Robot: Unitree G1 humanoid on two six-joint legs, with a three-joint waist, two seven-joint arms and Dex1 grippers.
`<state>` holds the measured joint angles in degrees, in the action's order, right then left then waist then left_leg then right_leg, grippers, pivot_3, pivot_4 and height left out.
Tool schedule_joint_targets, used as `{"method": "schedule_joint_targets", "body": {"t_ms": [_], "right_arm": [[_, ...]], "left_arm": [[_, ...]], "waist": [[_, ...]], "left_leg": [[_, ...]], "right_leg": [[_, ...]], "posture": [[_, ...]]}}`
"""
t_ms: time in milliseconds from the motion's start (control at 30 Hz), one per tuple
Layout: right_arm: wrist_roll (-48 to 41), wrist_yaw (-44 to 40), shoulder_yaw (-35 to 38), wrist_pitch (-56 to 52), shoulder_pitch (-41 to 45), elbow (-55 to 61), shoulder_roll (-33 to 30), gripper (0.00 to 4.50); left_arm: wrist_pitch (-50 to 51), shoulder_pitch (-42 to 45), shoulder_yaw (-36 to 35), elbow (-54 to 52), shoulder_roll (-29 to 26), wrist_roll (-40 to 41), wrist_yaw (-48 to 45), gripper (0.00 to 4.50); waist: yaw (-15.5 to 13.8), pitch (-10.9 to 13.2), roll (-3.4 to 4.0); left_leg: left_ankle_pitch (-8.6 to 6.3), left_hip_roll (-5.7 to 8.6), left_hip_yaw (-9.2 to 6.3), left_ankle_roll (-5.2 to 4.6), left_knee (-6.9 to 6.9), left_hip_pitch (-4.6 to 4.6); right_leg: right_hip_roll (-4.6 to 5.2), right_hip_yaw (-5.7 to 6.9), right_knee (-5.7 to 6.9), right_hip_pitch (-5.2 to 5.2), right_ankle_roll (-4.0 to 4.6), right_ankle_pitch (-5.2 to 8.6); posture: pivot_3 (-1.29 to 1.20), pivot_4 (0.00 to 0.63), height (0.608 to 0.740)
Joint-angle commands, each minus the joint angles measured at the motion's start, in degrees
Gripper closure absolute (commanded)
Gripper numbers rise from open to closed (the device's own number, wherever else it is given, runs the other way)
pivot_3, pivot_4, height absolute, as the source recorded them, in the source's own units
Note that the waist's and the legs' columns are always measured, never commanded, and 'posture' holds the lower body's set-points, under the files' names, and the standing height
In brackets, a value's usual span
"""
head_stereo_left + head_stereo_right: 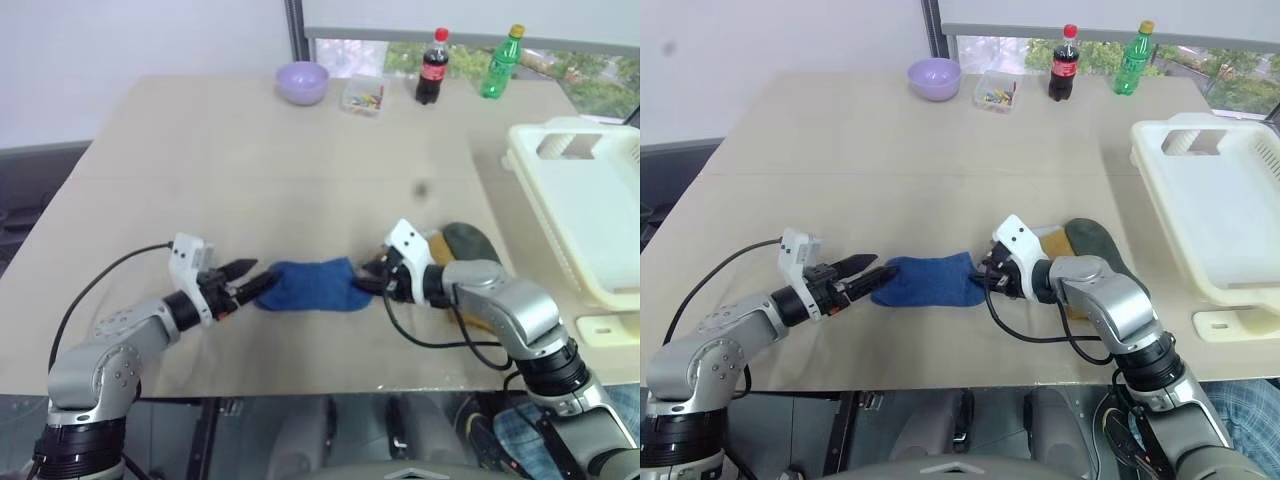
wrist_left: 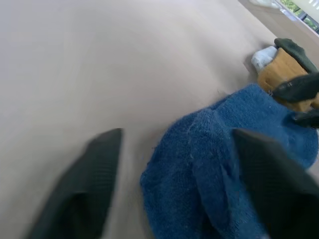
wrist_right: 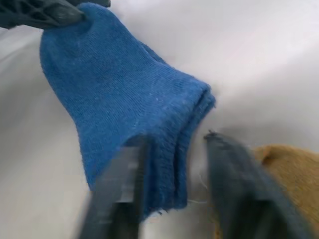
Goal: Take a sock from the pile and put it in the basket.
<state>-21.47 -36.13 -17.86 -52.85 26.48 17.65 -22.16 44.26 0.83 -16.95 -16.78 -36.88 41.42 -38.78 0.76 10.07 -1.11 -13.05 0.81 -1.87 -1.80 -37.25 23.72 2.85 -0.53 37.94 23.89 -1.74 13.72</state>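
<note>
Left tool (image 1: pixel 862 272) reaching in low from 8 o'clock, forearm nearly level, fingers spread wide at the blue sock's (image 1: pixel 928 280) left end, one finger (image 2: pixel 84 186) on bare desk (image 1: pixel 910 150), the other over the knit. Sock flat on the desk, long axis running 9 to 3 o'clock, rounded end at 9, open cuff at 3. Right tool (image 1: pixel 990 278) angled in from 4 o'clock, elbow bent, fingers slightly parted astride the cuff edge; grip not certain. Mustard and dark green socks of the pile (image 1: pixel 1085 245) just behind it. Basket (image 1: pixel 1210 215) well apart at 2 o'clock.
</note>
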Motion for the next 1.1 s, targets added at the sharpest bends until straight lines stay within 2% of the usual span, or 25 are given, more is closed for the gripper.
{"method": "schedule_joint_targets", "body": {"t_ms": [33, 200, 333, 533, 667, 833, 1100], "right_arm": [[0.74, -2.16, 0.79, 5.44, -0.14, 5.06, -2.21, 4.48], [0.67, -6.43, 0.83, 10.21, 0.34, 7.16, -5.68, 4.48], [2.8, -7.98, -1.81, 14.16, 1.4, 4.47, -5.29, 4.48], [8.93, -10.39, -9.26, 23.52, 4.7, -10.99, 1.66, 4.48], [15.29, -13.38, -14.2, 31.0, 5.65, -23.31, 2.78, 4.48], [17.62, -13.98, -14.03, 33.27, 6.2, -26.0, 3.64, 4.48], [17.33, -13.61, -11.76, 31.11, 4.58, -22.43, 3.77, 4.48]], "left_arm": [[-0.23, -1.56, -3.11, -2.32, -0.94, 2.64, -2.02, 0.22], [2.58, -6.32, -7.2, -3.08, -4.77, 6.73, -6.81, 0.22], [3.66, -7.34, -7.51, -2.17, -6.66, 6.55, -6.95, 0.22], [4.74, -6.13, -3.54, -0.22, -6.26, 3.16, -4.1, 0.22], [8.55, -3.91, 1.87, -2.25, -6.52, 4.03, -4.76, 0.22], [11.73, -0.08, 1.79, -3.94, -4.05, 10.05, -5.46, 0.22], [8.69, 5.56, 2.54, -6.66, 0.86, 15.38, -7.1, 0.22]], "waist": [[0.0, 0.0, 0.0], [0.11, 0.01, -0.01], [-0.01, 0.01, 0.0], [0.09, 0.01, -0.01], [-0.14, -0.04, 0.06], [0.04, -0.11, -0.03], [-0.12, -0.12, -0.05]], "left_leg": [[0.0, 0.0, 0.0, 0.0, 0.0, 0.01], [0.0, -0.03, -0.01, 0.0, 0.02, -0.01], [0.0, -0.04, -0.02, 0.0, 0.01, -0.01], [0.0, -0.04, 0.0, 0.0, 0.0, -0.04], [0.0, 0.03, -0.01, 0.01, 0.0, -0.02], [0.0, 0.0, 0.03, 0.01, 0.03, -0.45], [0.01, -0.06, 0.06, 0.02, 0.04, -0.64]], "right_leg": [[0.0, 0.01, -0.01, 0.0, 0.0, 0.0], [0.0, 0.02, -0.03, 0.0, 0.0, 0.01], [0.0, 0.05, -0.03, -0.01, 0.01, 0.02], [-0.04, 0.01, -0.01, -0.01, 0.01, 0.01], [0.01, 0.04, -0.01, -0.02, -0.01, 0.0], [0.0, -0.01, 0.0, -0.36, 0.0, 0.01], [-0.03, -0.08, 0.03, -0.52, 0.02, 0.02]], "posture": [[0.0, 0.15, 0.74], [0.0, 0.15, 0.74], [0.0, 0.15, 0.74], [0.0, 0.15, 0.74], [0.0, 0.15, 0.74], [0.0, 0.15, 0.74], [0.0, 0.15, 0.74]]}}
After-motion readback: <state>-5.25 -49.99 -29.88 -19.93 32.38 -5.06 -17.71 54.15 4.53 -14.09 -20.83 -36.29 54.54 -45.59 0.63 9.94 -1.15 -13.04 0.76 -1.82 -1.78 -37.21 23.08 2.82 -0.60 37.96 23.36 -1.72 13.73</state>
